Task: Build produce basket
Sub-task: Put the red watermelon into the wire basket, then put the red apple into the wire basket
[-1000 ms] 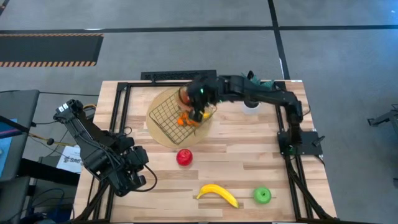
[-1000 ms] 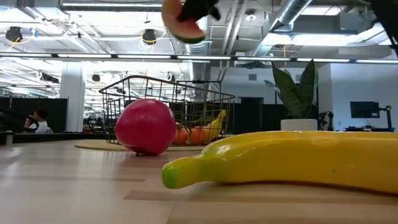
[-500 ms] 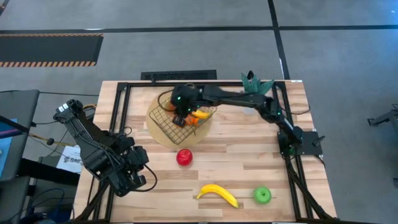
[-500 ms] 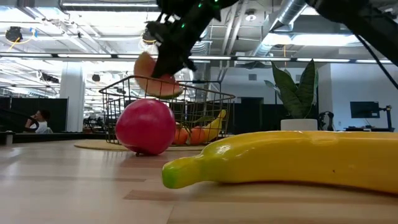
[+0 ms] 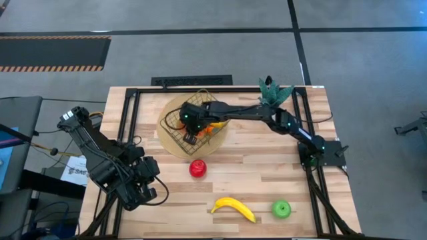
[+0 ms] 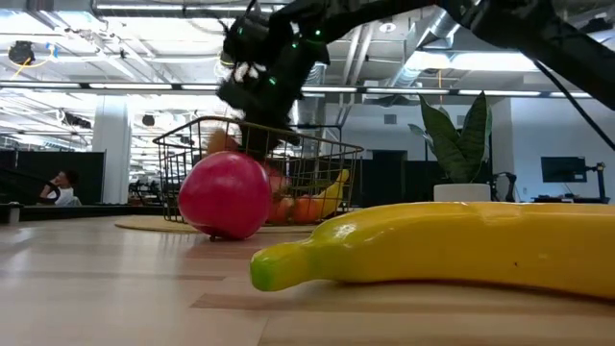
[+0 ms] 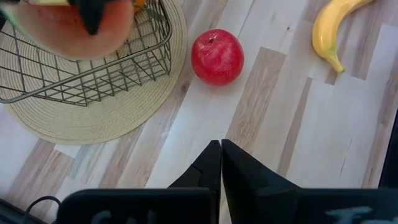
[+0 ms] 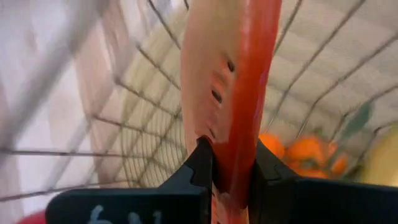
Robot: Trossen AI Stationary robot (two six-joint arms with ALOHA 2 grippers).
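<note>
Apparently inside basket (image 5: 175,122), produce slice (image 8: 230,93) between right gripper (image 8: 227,168) fingers

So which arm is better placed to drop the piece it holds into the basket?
Right: its claw grips the orange-red slice inside the dark-gold wire basket. Left claw waits shut, off by the red apple.

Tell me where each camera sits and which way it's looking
High view: above the table, looking straight down; both arms show.
Low view: at tabletop height, looking level past the banana and red apple to the basket.
Left wrist view: looks down past the shut left gripper.
Right wrist view: inside the basket; right gripper clamps a watermelon slice.
Low and left wrist views share the apple.
</note>
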